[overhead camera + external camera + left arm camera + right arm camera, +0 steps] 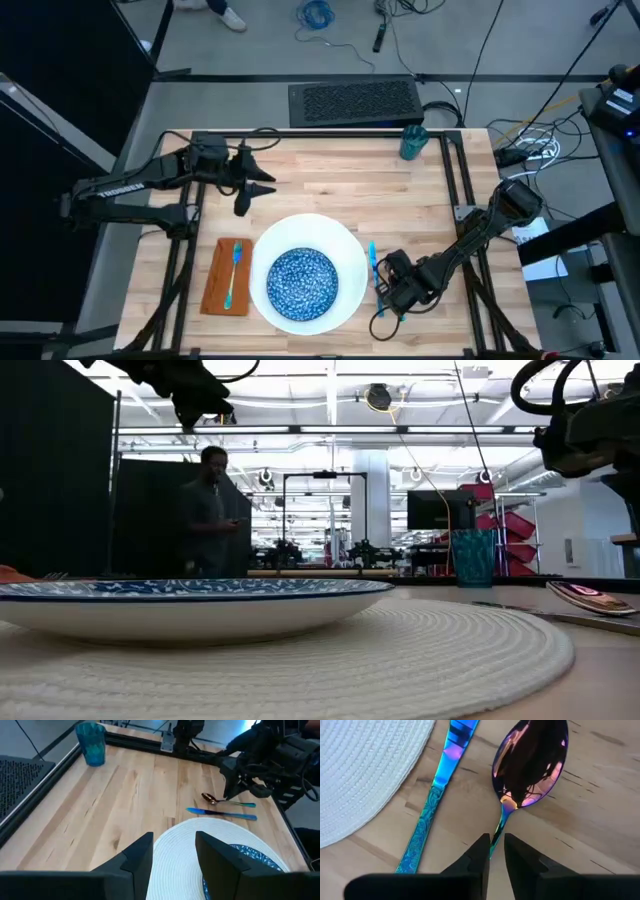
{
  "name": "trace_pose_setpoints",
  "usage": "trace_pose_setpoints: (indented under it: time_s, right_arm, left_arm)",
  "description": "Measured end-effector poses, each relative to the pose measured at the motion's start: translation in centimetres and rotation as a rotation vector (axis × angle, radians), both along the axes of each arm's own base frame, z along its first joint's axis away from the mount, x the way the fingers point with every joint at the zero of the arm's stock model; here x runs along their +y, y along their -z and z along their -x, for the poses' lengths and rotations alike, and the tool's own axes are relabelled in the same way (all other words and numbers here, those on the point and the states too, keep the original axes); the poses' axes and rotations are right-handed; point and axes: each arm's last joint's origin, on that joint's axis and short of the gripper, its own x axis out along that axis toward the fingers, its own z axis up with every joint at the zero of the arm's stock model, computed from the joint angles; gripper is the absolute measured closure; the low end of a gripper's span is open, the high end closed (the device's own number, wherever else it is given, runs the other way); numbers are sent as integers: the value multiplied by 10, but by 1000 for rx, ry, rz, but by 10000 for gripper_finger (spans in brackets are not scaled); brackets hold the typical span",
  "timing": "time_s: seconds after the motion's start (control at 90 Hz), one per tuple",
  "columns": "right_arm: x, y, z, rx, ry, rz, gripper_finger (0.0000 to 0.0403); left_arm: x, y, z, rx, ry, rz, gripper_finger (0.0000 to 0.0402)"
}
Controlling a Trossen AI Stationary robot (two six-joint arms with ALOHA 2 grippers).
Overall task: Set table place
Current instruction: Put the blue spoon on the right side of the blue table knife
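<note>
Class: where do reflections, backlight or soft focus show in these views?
Right wrist view: the spoon bowl mirrors dark shapes, and the knife shimmers iridescent. Low view: bright ceiling lights silhouette the person, and the near placemat looks soft.
</note>
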Motion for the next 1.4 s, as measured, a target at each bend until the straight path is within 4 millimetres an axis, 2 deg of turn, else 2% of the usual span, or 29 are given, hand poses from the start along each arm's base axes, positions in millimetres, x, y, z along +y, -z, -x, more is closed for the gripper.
trace_pose_setpoints:
  time_s: [0.989, 1.4]
  right_arm:
    - [3, 9, -4, 2, 19, -9, 355]
    - [-2, 13, -7, 35, 18, 24, 400]
  left_arm:
    - [0, 1, 0, 7, 0, 3, 268]
    - [0, 3, 1, 30, -1, 11, 268]
